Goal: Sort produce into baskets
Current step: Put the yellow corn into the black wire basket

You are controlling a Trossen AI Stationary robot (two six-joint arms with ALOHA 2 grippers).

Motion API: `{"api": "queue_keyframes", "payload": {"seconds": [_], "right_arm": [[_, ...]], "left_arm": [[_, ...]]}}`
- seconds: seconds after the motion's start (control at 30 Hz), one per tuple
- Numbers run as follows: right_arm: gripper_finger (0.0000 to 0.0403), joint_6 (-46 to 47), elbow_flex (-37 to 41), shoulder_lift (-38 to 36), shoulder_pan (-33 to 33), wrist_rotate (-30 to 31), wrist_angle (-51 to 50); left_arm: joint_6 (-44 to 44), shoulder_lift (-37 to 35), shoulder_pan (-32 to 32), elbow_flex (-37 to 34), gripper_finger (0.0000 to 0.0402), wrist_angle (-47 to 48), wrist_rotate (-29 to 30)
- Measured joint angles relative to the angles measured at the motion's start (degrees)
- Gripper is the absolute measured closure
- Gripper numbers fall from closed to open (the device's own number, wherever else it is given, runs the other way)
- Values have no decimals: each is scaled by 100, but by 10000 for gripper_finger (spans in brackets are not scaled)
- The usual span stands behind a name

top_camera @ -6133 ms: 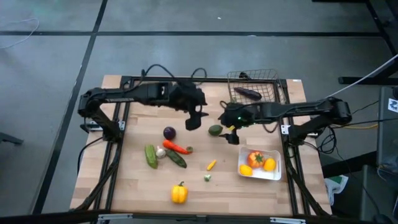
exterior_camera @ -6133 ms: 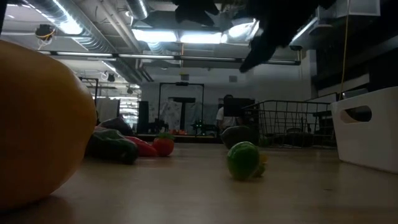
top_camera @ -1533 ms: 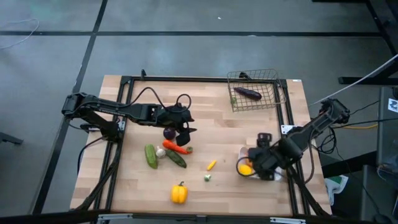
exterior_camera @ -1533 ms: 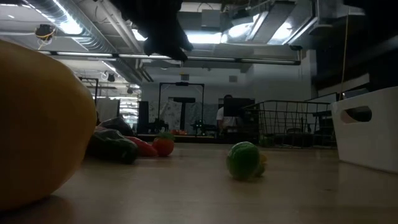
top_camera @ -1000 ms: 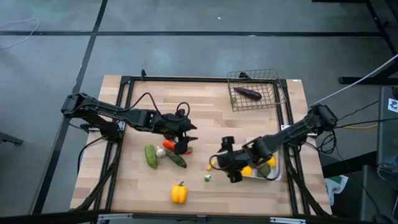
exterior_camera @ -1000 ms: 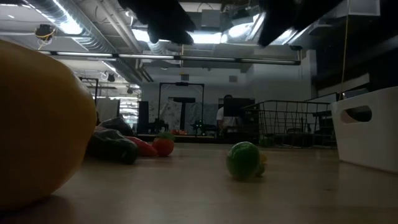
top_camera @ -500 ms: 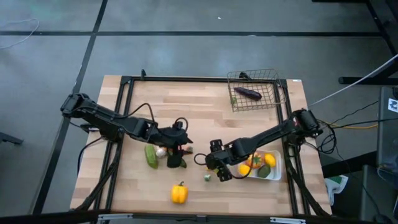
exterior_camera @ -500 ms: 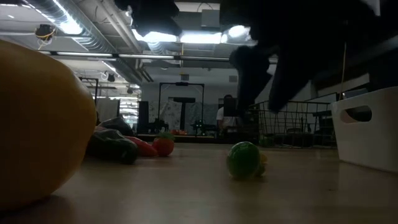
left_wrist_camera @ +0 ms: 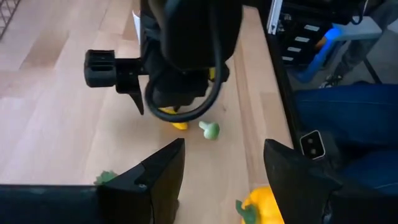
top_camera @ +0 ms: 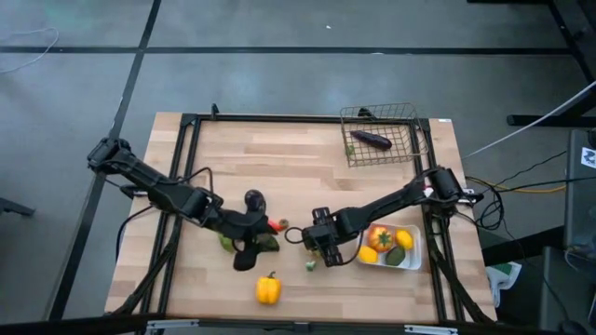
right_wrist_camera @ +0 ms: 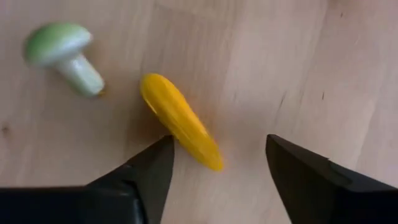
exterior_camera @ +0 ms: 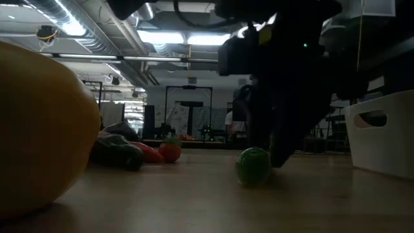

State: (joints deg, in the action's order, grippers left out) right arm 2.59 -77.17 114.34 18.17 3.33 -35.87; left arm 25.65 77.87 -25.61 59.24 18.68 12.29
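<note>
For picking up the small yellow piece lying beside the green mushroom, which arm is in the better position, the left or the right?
The right. Its pincer hangs directly above the small yellow piece, fingers open on either side of it. The left pincer is open too, but it sits farther off, near the yellow pepper.

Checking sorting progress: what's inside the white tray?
The white tray holds a red-orange piece, two yellow ones, and a green one; anything beneath is hidden.

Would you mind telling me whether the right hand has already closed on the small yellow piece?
No, the right hand is open, its fingers standing either side of the small yellow piece lying on the table.
</note>
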Motion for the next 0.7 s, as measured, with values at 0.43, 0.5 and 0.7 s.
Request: {"api": "queue_keyframes", "payload": {"seconds": [0.43,0.5,0.7], "right_arm": [[257,4,-9,123,13,-448,6],[272,4,-9,122,15,-448,6],[313,4,-9,123,17,-446,1]], "left_arm": [[17,0,-187,0,188,-7,108],[17,0,-187,0,188,-18,105],[93,0,-185,0,188,-23,110]]}}
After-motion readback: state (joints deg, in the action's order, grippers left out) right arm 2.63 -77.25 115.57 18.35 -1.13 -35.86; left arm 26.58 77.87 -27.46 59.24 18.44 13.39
